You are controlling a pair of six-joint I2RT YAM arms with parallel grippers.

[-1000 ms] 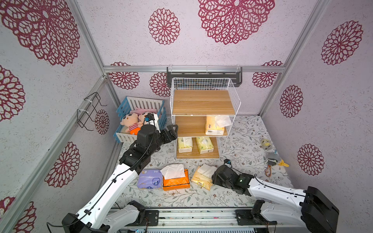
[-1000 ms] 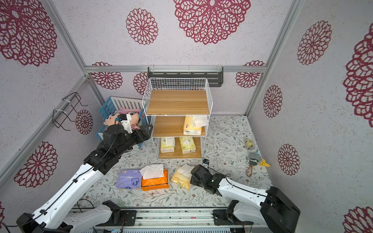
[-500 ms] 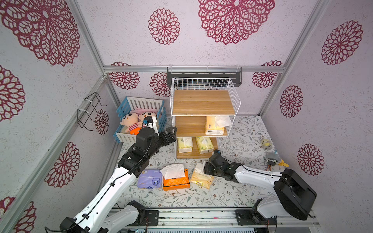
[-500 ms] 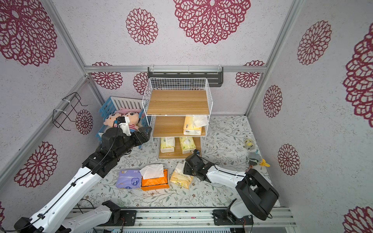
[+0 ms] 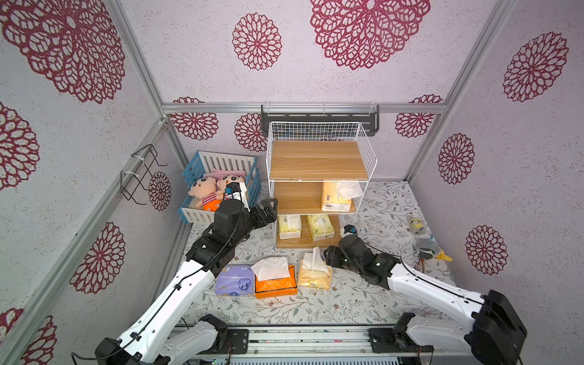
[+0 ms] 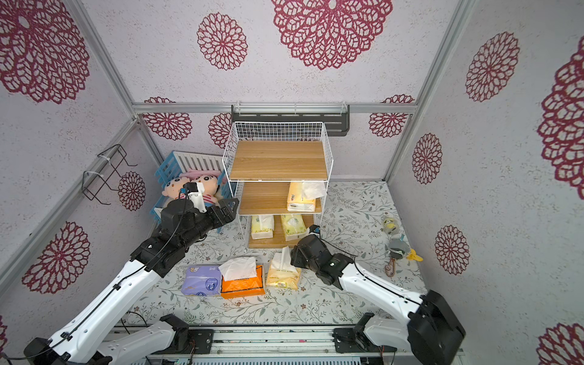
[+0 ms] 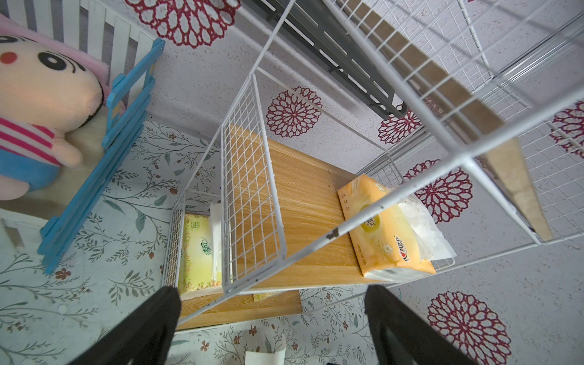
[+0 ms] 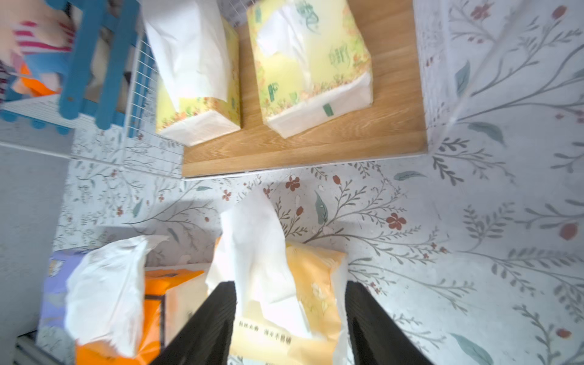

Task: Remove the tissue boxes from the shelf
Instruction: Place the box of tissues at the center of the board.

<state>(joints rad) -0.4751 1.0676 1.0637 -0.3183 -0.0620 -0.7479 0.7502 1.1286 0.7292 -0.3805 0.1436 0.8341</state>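
The shelf [image 5: 316, 159] stands at the back, a white wire rack with wooden boards. Its middle tier holds one orange-yellow tissue box [image 5: 335, 197] [image 7: 385, 234]. Two yellow-green tissue boxes [image 5: 289, 226] [image 5: 320, 226] lie on the bottom tier. On the floor in front lie a lavender pack [image 5: 234, 279], an orange pack [image 5: 275, 284] and a pale yellow pack [image 5: 314, 271] [image 8: 316, 284]. My left gripper [image 5: 268, 210] [image 7: 273, 290] is open and empty at the middle tier's front left corner. My right gripper [image 5: 327, 257] [image 8: 290, 284] is part open above the pale yellow pack, which rests on the floor.
A blue-and-white crate [image 5: 221, 164] with plush dolls [image 5: 205, 194] sits left of the shelf, close behind my left arm. A black rack [image 5: 319, 115] hangs on the back wall and a wire holder [image 5: 139, 177] on the left wall. Small toys [image 5: 423, 246] lie at the right.
My right gripper moved back and left toward the shelf front, and the pale yellow pack now sits straighter beside the orange one. My left gripper opened slightly wider at the shelf corner.
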